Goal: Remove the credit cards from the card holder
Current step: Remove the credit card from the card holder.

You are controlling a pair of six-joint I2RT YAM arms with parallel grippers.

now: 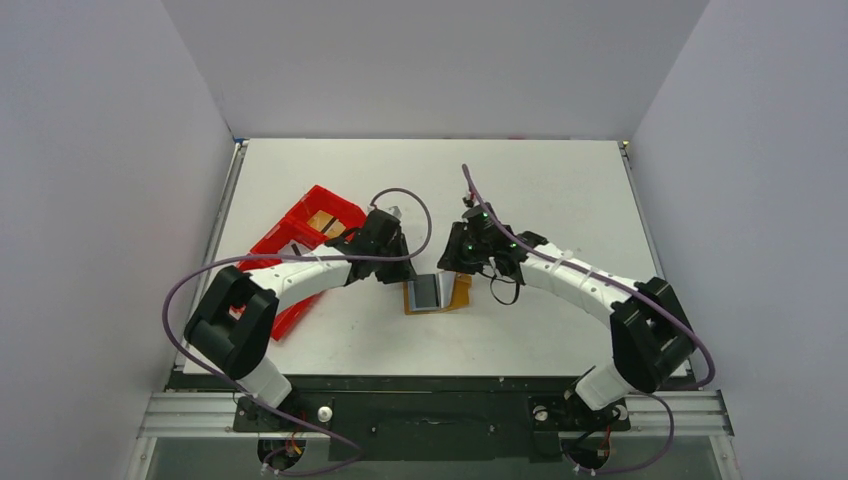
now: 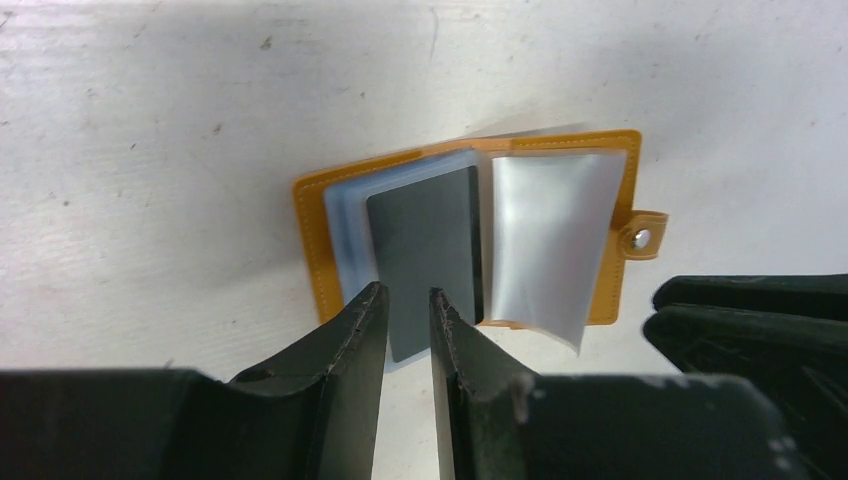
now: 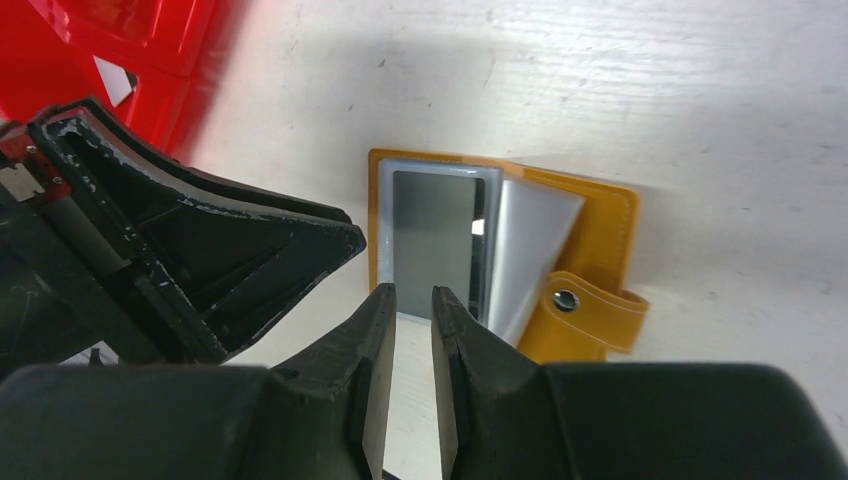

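Observation:
The tan card holder (image 1: 458,292) lies open on the table between both grippers. A blue-grey credit card (image 2: 425,250) sits in its left half and sticks out past the holder's far edge. A clear sleeve (image 2: 545,240) stands up from the spine. My left gripper (image 2: 405,300) is low over the card's protruding end, jaws a narrow gap apart, nothing pinched between them. My right gripper (image 3: 410,295) is at the holder's (image 3: 600,230) far edge near the card (image 3: 432,245), jaws also a narrow gap apart and empty. Both grippers show in the top view, left (image 1: 405,270) and right (image 1: 462,265).
A red tray (image 1: 300,240) lies at the left under my left arm, with something tan inside; it also shows in the right wrist view (image 3: 120,60). The holder's snap tab (image 2: 640,237) points away from the spine. Grey walls enclose the table on three sides.

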